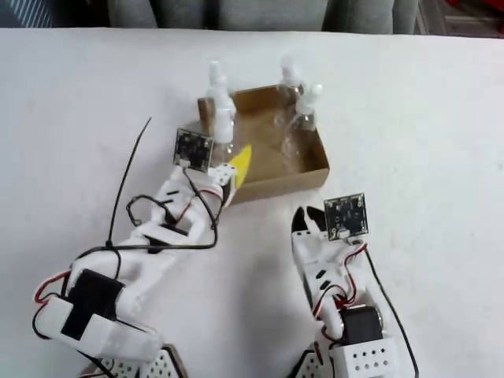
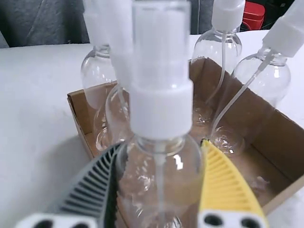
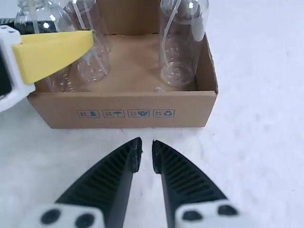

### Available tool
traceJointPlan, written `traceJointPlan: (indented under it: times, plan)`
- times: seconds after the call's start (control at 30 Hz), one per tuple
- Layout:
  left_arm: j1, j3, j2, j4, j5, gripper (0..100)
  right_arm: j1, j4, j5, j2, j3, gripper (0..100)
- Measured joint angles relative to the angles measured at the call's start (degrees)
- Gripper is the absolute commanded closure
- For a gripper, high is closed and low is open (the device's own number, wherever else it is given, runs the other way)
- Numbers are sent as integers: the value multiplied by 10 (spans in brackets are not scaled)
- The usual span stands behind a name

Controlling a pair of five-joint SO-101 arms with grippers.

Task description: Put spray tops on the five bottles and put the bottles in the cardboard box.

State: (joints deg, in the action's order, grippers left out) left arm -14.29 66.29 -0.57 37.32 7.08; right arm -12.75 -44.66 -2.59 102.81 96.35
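Overhead, the left gripper (image 1: 228, 169) is closed on a clear bottle (image 1: 223, 130) at the near left corner of the cardboard box (image 1: 283, 186). The right gripper (image 1: 309, 219) sits low over the white table (image 1: 425, 118) just in front of the box's front wall, probably parked there to leave the other arm room. The other bottles (image 1: 303, 118) stand toward the box's far side.

From the left wrist, the grey and yellow jaws clamp the bottle's belly, well below its spray top (image 2: 159, 95). That low hold seems chosen to keep the top free and the bottle upright for setting down. Whether its base touches the box floor I cannot tell. Four of the other bottles show beyond it, tops on.

From the right wrist, the black jaws are drawn almost together, a slit between them, with nothing held. The box's front wall carries a row of small printed symbols (image 3: 126, 113). I make out no words there, and the bottles bear no labels.
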Motion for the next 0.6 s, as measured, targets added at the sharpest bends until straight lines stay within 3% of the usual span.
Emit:
traceJointPlan:
  times: [0.23,0.6]
  plan:
    - [0,40,1,62,-1,980,0,0,0,0,0,982]
    - [0,41,4,67,-2,980,0,0,0,0,0,982]
